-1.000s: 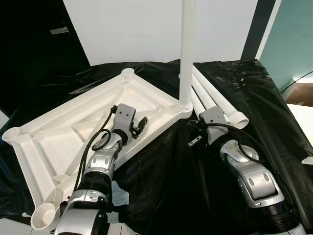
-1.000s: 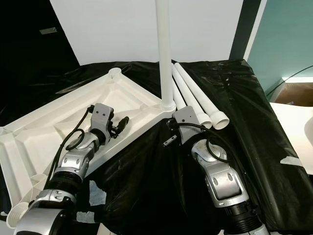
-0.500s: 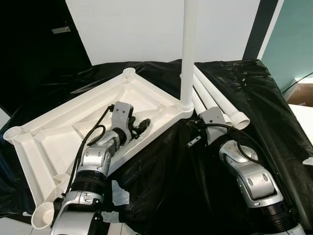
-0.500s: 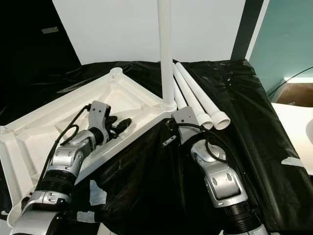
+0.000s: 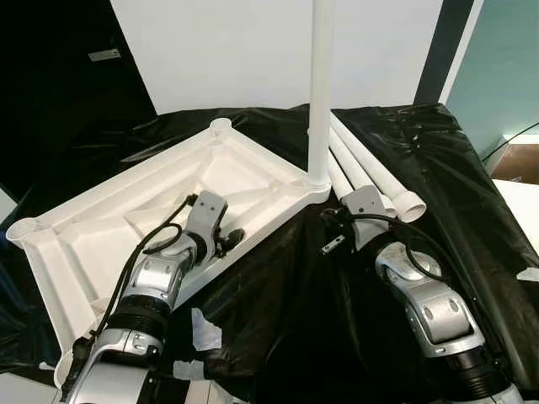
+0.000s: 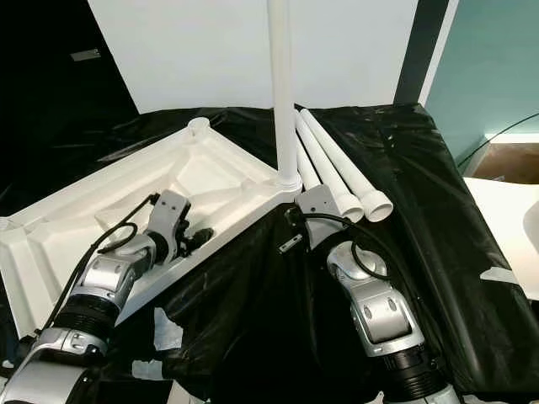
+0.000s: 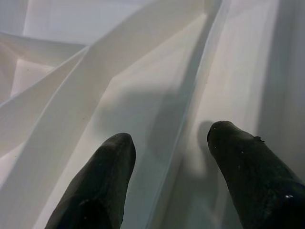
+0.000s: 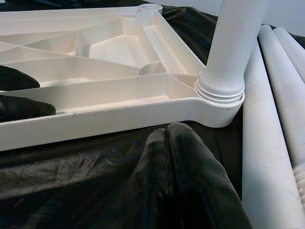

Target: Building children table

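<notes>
Lying upside down on black sheet (image 5: 404, 143): tabletop (image 5: 101, 219)
Near-right corner socket: one upright leg (image 5: 320, 84)
Spare legs (image 5: 375, 172): beside that corner
Left gripper (image 7: 167, 157): fingers spread astride an inner rib
Right gripper (image 8: 174, 143): fingers pressed together, near socket

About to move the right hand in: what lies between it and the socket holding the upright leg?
Only bare black sheet lies between the right hand and the socket of the upright leg, seen in the right wrist view.

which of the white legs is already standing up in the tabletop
The leg fitted upright in the upturned tabletop's corner socket nearest the right gripper. The other legs lie flat together on the black sheet.
</notes>
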### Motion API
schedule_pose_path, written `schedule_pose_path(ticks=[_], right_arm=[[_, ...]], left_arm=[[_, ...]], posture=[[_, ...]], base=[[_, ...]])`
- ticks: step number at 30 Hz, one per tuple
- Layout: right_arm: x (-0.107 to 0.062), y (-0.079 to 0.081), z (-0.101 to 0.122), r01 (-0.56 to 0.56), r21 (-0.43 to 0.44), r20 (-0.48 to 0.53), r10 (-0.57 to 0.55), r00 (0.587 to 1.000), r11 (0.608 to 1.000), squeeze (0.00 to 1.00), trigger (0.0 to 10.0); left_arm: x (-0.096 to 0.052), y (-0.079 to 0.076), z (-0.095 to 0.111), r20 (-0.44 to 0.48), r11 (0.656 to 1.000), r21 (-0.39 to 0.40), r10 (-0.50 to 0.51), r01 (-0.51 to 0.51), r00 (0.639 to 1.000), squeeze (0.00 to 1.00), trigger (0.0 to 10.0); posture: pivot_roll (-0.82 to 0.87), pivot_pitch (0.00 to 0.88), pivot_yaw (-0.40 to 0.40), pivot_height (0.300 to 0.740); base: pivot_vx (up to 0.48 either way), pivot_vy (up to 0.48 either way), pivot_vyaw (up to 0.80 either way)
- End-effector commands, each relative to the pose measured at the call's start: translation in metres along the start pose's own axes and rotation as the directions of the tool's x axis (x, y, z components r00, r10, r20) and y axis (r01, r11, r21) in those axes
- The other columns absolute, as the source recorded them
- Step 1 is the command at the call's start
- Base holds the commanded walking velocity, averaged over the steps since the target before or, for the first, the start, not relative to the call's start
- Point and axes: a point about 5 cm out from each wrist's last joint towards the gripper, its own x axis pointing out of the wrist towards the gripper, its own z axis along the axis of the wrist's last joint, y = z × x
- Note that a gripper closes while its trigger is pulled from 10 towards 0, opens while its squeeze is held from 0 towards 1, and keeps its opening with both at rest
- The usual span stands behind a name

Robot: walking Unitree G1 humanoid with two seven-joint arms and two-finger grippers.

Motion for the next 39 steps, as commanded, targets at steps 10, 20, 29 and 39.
schedule_pose_path(ticks=[10,20,29,39], right_arm=[[0.001,-0.001,0.004,0.010,-0.008,0.017,-0.010,1.000,1.000,0.00,10.0],[0.002,-0.001,0.006,0.019,-0.008,0.023,-0.019,1.000,1.000,0.00,10.0],[0.002,-0.001,0.006,0.015,-0.009,0.024,-0.015,1.000,1.000,0.00,10.0],[0.004,0.000,0.006,0.011,-0.008,0.025,-0.011,1.000,1.000,0.00,10.0]], left_arm=[[0.012,-0.016,-0.017,-0.149,0.997,0.034,-0.060,0.066,0.987,0.00,0.0],[0.032,-0.018,0.011,-0.036,0.940,-0.282,0.189,-0.191,0.981,0.00,0.0],[0.032,-0.010,0.012,-0.018,0.911,-0.302,0.289,-0.281,0.957,0.00,0.0],[0.029,0.003,0.020,0.007,0.824,-0.401,0.440,-0.400,0.898,0.00,0.0]], posture=[[-0.02,0.000,0.087,0.740],[-0.03,0.000,0.095,0.740],[-0.03,0.000,0.094,0.740],[-0.02,0.000,0.090,0.740]], base=[[0.000,0.000,0.00],[0.000,0.000,0.00],[0.000,0.000,0.00],[0.000,0.000,0.00]])
